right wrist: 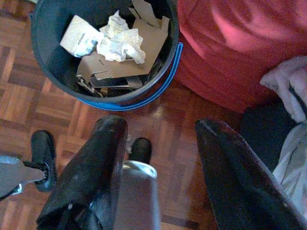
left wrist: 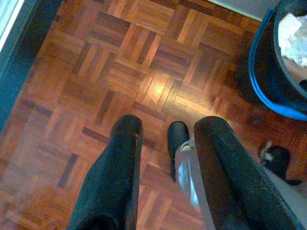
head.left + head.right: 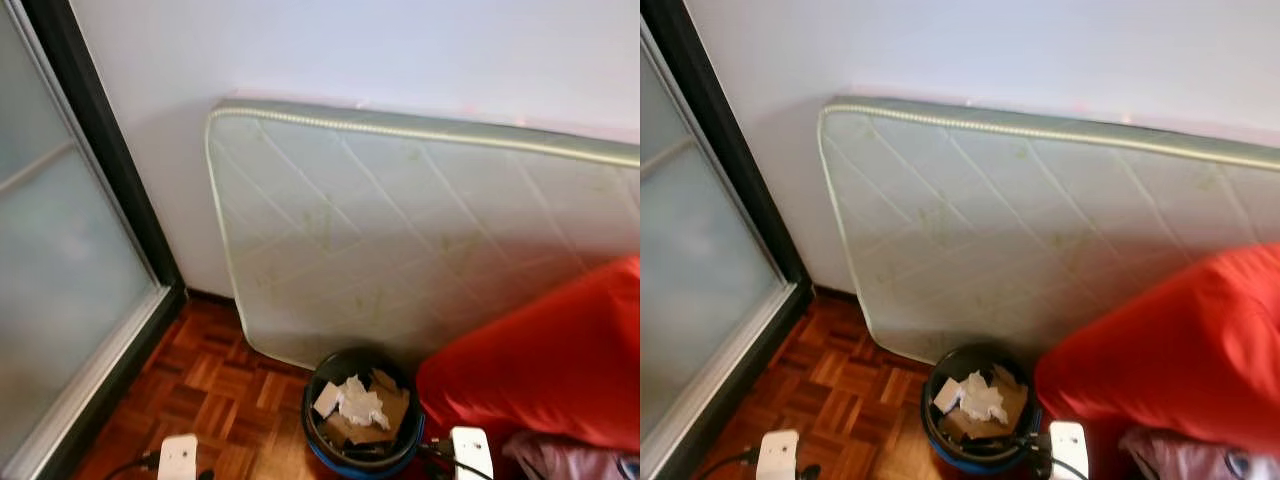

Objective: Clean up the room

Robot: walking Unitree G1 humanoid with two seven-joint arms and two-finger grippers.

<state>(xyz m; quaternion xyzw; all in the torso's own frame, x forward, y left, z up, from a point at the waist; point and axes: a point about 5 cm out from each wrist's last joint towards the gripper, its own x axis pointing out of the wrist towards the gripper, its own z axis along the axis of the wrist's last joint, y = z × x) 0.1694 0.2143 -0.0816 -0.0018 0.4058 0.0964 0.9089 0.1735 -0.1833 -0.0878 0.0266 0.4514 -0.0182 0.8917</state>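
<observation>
We stand facing a corner of the room with both arms low. Our right end effector (image 1: 158, 167) hangs over the parquet floor (image 1: 29, 105), its two black fingers spread wide with nothing between them. Just ahead of those fingertips sits the dark bin with a blue band (image 1: 144, 98), parked against the foot of the mattress (image 3: 400, 230), which is stood on edge against the wall, presumably to free floor space.

The bin already holds crumpled white paper (image 1: 120, 43), a small white carton (image 1: 79, 38) and folded brown cardboard (image 1: 144, 48), so we judge it to be the collecting point for the clean-up. To the outer side of the right end effector bulges a red cushion-like mass (image 1: 230, 43), touching or nearly touching the bin, with pale cloth (image 1: 288, 86) lying beyond it.

Our left end effector (image 2: 165, 143) hovers over bare parquet, fingers also apart and empty; the bin's blue rim (image 2: 268, 91) lies off to its inner side, and the dark door frame (image 3: 110, 170) of the frosted sliding door to its outer side.

With both end effectors empty, we judge the next job is finding more litter; the pale cloth may be a candidate.
</observation>
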